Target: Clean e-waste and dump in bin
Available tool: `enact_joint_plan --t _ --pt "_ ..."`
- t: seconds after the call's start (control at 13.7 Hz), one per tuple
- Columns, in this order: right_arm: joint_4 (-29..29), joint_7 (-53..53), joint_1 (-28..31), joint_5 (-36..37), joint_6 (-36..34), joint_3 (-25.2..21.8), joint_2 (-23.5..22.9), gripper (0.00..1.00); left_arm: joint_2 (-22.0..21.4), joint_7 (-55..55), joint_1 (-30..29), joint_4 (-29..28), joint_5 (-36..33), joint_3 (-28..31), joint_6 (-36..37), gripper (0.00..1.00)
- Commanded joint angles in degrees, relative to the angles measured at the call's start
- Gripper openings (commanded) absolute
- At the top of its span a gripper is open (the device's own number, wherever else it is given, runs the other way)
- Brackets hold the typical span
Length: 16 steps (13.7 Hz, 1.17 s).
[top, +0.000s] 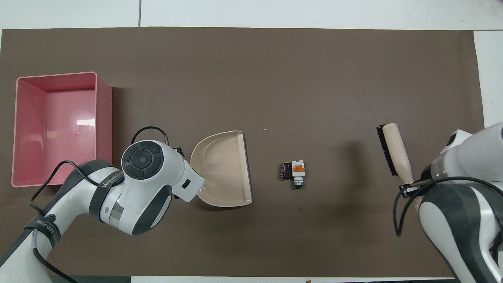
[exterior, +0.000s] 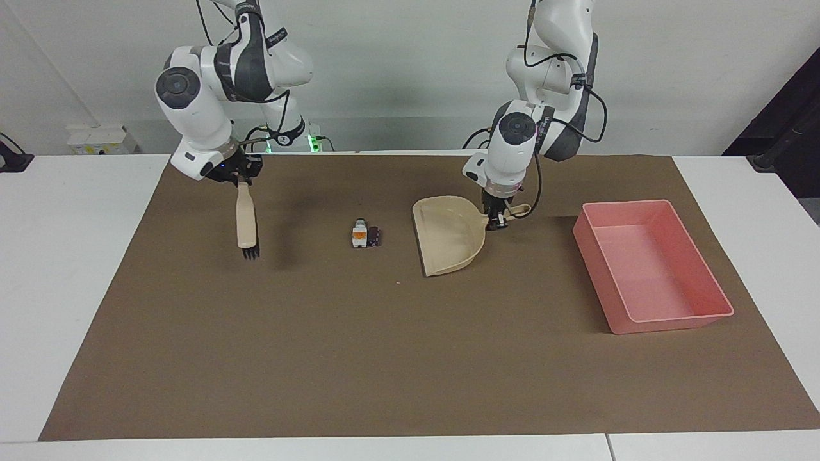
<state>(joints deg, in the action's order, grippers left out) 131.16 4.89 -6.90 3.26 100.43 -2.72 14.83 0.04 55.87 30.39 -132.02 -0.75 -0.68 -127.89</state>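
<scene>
Tools in hand, nothing swept: right gripper (exterior: 242, 181) clamps the raised brush (exterior: 246, 224), left gripper (exterior: 494, 221) clamps the dustpan (exterior: 448, 235) handle; e-waste (exterior: 366, 236) lies on the mat between them, bin (exterior: 648, 266) at dustpan's 3 o'clock in the facing view, empty.

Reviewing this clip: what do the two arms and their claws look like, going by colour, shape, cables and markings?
Both arms have glossy white rounded shells with dark grey joint bands and round dark end caps. Black cables loop loosely along the wrists. The left arm carries a strap with pale lettering, unreadable. The left claw and right claw are small and black.
</scene>
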Motion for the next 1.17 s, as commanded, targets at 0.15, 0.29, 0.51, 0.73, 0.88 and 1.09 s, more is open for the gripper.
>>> enact_joint_plan --t 0.15,0.29,0.51,0.73,0.88,1.09 --pt "-0.3 -7.1 -5.7 -7.1 4.7 -0.3 -3.7 0.0 -0.7 -1.1 0.3 2.3 -1.9 0.5 3.2 0.0" --pt "0.3 -11.6 -8.4 -8.8 5.6 -0.3 -5.1 0.0 -0.1 -1.1 0.3 4.6 -2.7 0.5 6.0 0.0" --pt "2.9 -21.1 -13.7 -9.2 9.1 -0.3 -5.0 0.0 0.5 -4.9 0.6 6.9 -7.4 0.5 11.2 0.0" --pt "5.2 -23.7 -16.4 -9.2 10.8 -0.3 -5.0 0.0 4.4 -5.2 2.5 12.6 -10.1 0.5 15.7 0.0" --pt "6.2 -24.1 -16.7 -9.2 10.9 -0.3 -4.6 0.0 5.1 -5.2 3.5 12.9 -10.2 0.4 15.5 0.0" --pt "7.8 -24.5 -17.4 -10.9 10.9 -0.3 -3.8 0.0 9.3 -5.6 6.2 15.2 -10.2 0.5 14.7 0.0"
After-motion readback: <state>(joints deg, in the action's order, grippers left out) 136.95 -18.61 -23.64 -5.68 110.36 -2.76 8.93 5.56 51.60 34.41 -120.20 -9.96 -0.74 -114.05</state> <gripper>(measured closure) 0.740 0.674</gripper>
